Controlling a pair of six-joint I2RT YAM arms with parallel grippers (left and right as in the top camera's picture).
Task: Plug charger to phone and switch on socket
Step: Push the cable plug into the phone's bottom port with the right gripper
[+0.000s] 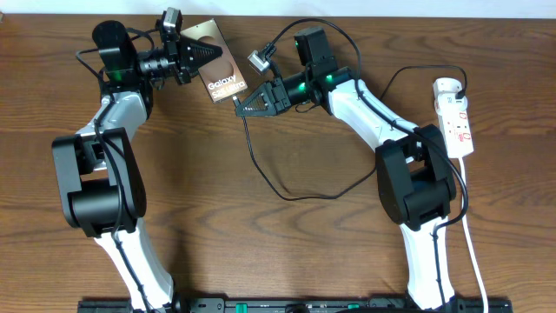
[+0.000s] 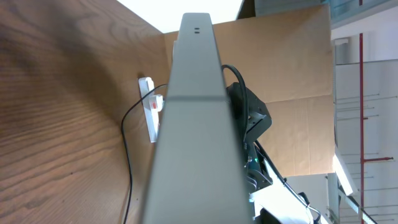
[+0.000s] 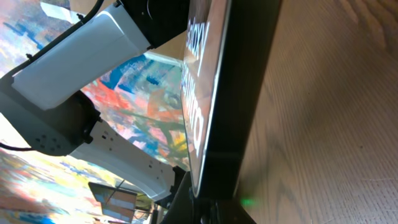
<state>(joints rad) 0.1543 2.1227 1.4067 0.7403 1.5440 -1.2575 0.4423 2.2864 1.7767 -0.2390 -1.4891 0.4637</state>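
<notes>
Wooden table carries everything; the socket lies far right. Nearer centre, the left gripper is clamped on the phone, held flat, and the right gripper pinches the charger tip just beside it. Slight misalignment could jam the tip or twist the phone loose.

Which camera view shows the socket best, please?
Overhead: the whole socket lies in plain sight, red markings showing. The left wrist view catches it small and far off; the right wrist view misses it.
</notes>
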